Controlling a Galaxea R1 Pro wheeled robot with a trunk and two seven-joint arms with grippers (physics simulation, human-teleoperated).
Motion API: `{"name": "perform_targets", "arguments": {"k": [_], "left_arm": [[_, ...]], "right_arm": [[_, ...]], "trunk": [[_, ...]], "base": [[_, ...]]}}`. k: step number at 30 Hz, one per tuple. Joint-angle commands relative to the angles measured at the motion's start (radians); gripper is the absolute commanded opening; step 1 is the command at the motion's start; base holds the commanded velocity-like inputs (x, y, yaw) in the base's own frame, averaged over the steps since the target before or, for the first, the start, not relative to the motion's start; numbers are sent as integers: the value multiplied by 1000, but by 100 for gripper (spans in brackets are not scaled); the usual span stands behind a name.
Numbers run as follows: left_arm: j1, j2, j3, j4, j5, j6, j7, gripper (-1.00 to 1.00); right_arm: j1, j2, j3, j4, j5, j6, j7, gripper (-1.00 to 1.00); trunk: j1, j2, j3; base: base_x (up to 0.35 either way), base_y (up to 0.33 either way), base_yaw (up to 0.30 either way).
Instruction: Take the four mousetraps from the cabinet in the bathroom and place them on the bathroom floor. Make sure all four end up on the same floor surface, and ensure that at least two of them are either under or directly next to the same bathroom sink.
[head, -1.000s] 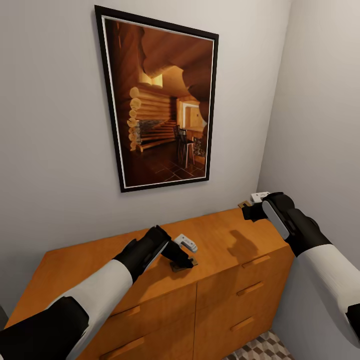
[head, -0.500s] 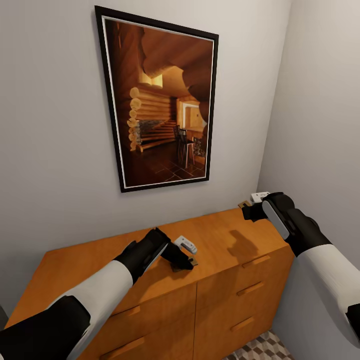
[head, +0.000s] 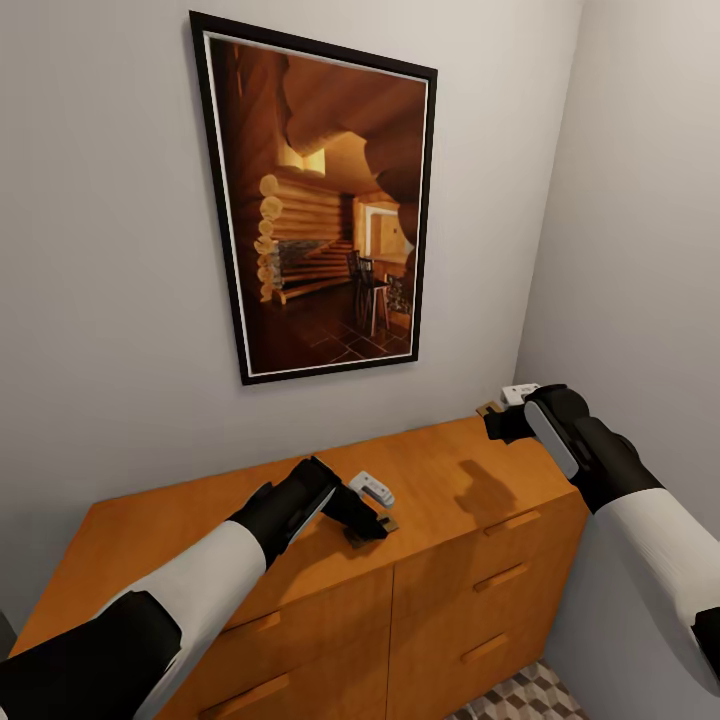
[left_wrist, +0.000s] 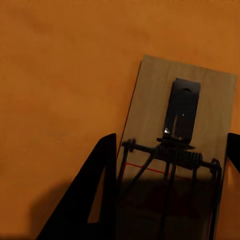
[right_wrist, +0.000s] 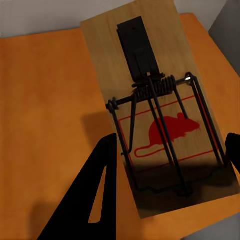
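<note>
Two mousetraps show, each a small wooden board with black wire parts. One mousetrap (head: 374, 528) (left_wrist: 152, 105) is low over the middle of the orange-brown cabinet (head: 440, 475), and my left gripper (head: 362, 520) (left_wrist: 172, 139) is shut on its long edges. The other mousetrap (head: 489, 408) (right_wrist: 112, 47), printed with a red mouse, hangs well above the cabinet's right end with my right gripper (head: 498, 422) (right_wrist: 172, 140) shut on it. A corner of the bathroom floor (head: 530, 695) with its cube-pattern tiles shows beside the cabinet. The sink is out of view.
A large framed picture (head: 320, 200) hangs on the grey wall behind the cabinet. A second grey wall (head: 640, 250) stands close on the right, just past my right arm. Drawer fronts with slim bar handles (head: 497, 577) face me.
The left gripper has edged slightly down, and its mousetrap has tipped up a little off the cabinet top. The right arm and its mousetrap have not moved.
</note>
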Motion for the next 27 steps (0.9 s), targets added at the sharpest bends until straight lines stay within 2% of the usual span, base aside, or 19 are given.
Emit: {"name": "perform_targets", "arguments": {"k": [1,7,12,16,17,18,20,23,27], "left_arm": [[0,0,-2,88,-12,2,-6,-100],[0,-1,-3,88,-14,1,-6,-100],[0,0,-6,55,-15,7,-7,-100],[0,3,-5,-78,-20,54,-10,-100],[0,4,-4,-125,-22,94,-9,-100],[0,5,-4,-201,-24,170,-5,-100],[0,6,-4,-277,-26,229,-3,-100],[0,8,-2,-374,-27,269,-3,-100],[0,11,-1,-423,-27,284,-4,-100]], "right_arm": [[-1,-1,3,-1,-10,3,-7,-100],[-1,-1,3,-1,-10,3,-7,-100],[-1,-1,3,-1,-11,3,-7,-100],[-1,-1,3,0,-11,3,-7,-100],[-1,-1,3,0,-10,3,-7,-100],[-1,-1,3,0,-10,3,-7,-100],[-1,-1,3,0,-10,3,-7,-100],[-1,-1,3,0,-11,3,-7,-100],[-1,-1,3,0,-11,3,-7,-100]], "trunk": [[0,-1,-2],[0,-1,-2],[0,-1,-2],[0,-1,-2],[0,-1,-2],[0,-1,-2],[0,-1,-2],[0,-1,-2],[0,-1,-2]], "base": [[0,0,0],[0,0,0],[0,0,0],[0,0,0],[0,0,0],[0,0,0],[0,0,0],[0,0,0],[0,0,0]]}}
